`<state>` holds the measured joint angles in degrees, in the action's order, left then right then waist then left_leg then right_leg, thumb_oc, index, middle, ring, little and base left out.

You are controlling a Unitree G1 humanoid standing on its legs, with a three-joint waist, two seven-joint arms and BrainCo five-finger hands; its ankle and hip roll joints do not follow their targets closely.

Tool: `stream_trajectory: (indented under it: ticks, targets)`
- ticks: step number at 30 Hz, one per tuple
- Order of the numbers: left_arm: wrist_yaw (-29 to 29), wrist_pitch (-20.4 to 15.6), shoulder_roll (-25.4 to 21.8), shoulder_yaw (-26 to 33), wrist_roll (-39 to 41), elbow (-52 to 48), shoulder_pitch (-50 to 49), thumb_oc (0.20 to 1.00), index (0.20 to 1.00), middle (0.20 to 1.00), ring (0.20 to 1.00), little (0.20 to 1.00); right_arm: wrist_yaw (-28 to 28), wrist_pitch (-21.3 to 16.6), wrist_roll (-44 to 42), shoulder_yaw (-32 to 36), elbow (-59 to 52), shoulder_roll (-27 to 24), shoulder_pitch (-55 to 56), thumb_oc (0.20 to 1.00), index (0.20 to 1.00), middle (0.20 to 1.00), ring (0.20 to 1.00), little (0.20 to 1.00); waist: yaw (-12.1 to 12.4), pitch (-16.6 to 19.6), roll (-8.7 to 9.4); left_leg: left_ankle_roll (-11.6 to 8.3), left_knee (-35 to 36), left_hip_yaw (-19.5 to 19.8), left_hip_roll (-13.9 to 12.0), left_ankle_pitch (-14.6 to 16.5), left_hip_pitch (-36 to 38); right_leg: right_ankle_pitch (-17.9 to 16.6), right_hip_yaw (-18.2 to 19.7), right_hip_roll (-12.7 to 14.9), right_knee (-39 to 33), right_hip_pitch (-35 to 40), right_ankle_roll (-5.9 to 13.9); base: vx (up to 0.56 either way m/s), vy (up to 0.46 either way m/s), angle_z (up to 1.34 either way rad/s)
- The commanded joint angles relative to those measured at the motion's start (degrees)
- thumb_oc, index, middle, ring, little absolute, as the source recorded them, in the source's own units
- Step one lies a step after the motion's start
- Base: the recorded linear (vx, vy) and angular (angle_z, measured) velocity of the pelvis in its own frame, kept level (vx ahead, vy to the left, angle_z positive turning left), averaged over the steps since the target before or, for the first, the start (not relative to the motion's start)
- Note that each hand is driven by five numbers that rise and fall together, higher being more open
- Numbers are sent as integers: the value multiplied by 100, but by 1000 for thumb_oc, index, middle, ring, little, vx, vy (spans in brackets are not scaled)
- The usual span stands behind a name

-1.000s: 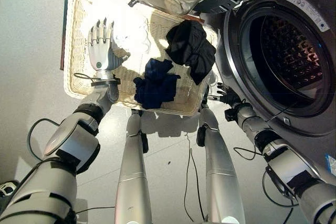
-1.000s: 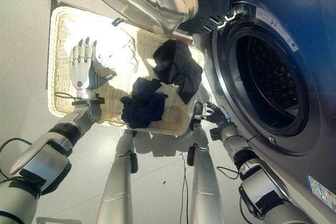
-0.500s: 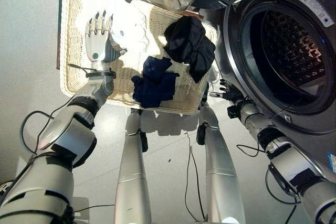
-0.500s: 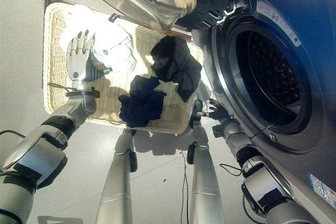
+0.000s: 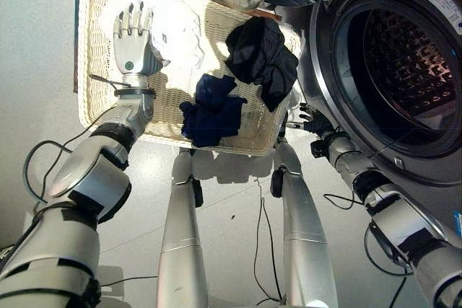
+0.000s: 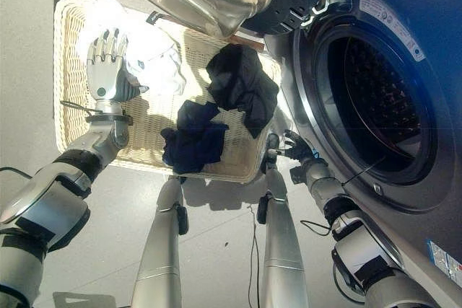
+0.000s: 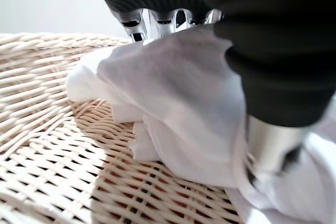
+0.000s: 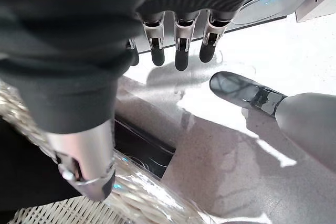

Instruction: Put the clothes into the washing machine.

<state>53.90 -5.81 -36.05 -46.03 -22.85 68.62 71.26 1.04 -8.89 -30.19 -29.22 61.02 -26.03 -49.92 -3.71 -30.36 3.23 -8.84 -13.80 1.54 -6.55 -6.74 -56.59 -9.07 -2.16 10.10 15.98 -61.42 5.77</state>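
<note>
White crumpled cloth (image 5: 175,30) lies in the cream wicker basket (image 5: 97,70) beneath my left hand (image 5: 132,37), fingers straight, nothing gripped; I judge a shallow grasp could slip, with my relaxed right hand (image 5: 312,122) idle near the washing machine drum (image 5: 404,63).

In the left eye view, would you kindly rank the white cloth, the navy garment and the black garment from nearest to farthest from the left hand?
1. White cloth: touching the left hand, at the basket's far left.
2. Navy garment: middle of the basket, near its front edge.
3. Black garment: right end, lying inside the rim beside the washing machine.
</note>
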Motion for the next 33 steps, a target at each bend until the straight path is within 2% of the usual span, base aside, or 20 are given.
stream_trajectory:
  ticks: [1,4,10,12,18,22,23,24,25,26,29,33]
  targets:
    - [-473,-28,134,-86,1,109,170,200,200,200,200,200,5,-135,-220,-236,-353,-285,105,1000,1000,1000,1000,1000,-29,57,83,516,-194,260,385,-334,-296,-362,-74,-273,-156,105,-15,0,0,0]
    - [-510,-30,154,-82,32,120,189,200,200,200,200,200,1,-154,-227,-242,-352,-268,103,1000,1000,1000,1000,1000,-37,57,89,510,-180,246,373,-337,-284,-355,-70,-274,-168,118,-12,0,0,0]
    - [-495,-288,153,67,515,154,95,200,200,200,200,200,-8,-247,-263,-239,-407,-249,166,1000,1000,1000,1000,1000,-46,57,84,502,-149,224,373,-345,-227,-355,-65,-278,-198,162,-17,0,0,0]
    - [-465,-553,187,337,834,166,-24,200,200,200,200,200,-68,-336,-375,-173,-428,-205,206,1000,1000,1000,1000,1000,-27,57,89,495,-160,221,375,-334,-214,-337,-100,-267,-193,184,-14,0,0,0]
    - [-491,-931,288,735,1175,133,-258,200,200,200,200,200,-338,-586,-685,-2,-564,-107,262,1000,1000,1000,1000,1000,-10,57,119,487,-141,227,367,-333,-187,-320,-119,-282,-182,212,-15,0,0,0]
    - [-448,-1465,389,1177,1816,-24,-548,200,200,200,200,200,-978,-1054,-1112,351,-793,-37,378,1000,1000,1000,1000,1000,0,57,140,496,-135,245,371,-294,-134,-291,-124,-302,-165,263,-9,0,0,0]
    - [-378,-1786,439,1418,2106,-177,-741,200,200,200,200,200,-1323,-1296,-1208,550,-962,1,473,1000,1000,1000,1000,1000,4,57,146,493,-134,256,373,-274,-117,-281,-118,-311,-169,285,-2,0,0,0]
    - [-360,-1961,475,1559,2277,-307,-867,200,200,200,200,200,-1571,-1400,-1187,653,-1095,25,542,1000,1000,1000,1000,1000,7,57,147,493,-129,262,378,-265,-108,-276,-114,-319,-172,295,-1,0,0,0]
    - [-361,-1961,474,1561,2278,-312,-876,200,200,200,200,200,-1584,-1396,-1177,652,-1108,27,553,1000,1000,1000,1000,1000,6,57,146,493,-129,263,378,-264,-102,-275,-114,-320,-173,301,-1,0,0,0]
    - [-309,-2158,533,1737,2384,-494,-1050,200,200,200,200,200,-2004,-1565,-1061,788,-1299,65,650,1000,1000,1000,1000,1000,11,57,145,494,-110,267,380,-256,-88,-268,-112,-328,-178,311,5,0,0,0]
    - [-207,-2560,682,2075,2584,-1084,-1512,200,200,200,200,200,-2949,-1655,-659,1061,-1839,119,866,1000,1000,1000,1000,1000,37,57,139,501,-88,290,399,-225,-74,-252,-117,-336,-186,330,16,6,-22,0]
    - [-11,-2812,875,2286,2440,-2043,-2077,200,200,200,200,200,-3909,-1631,-31,1357,-2574,193,1187,1000,1000,1000,1000,1000,98,57,116,542,-108,339,434,-181,-90,-236,-152,-325,-133,324,33,7,-53,0]
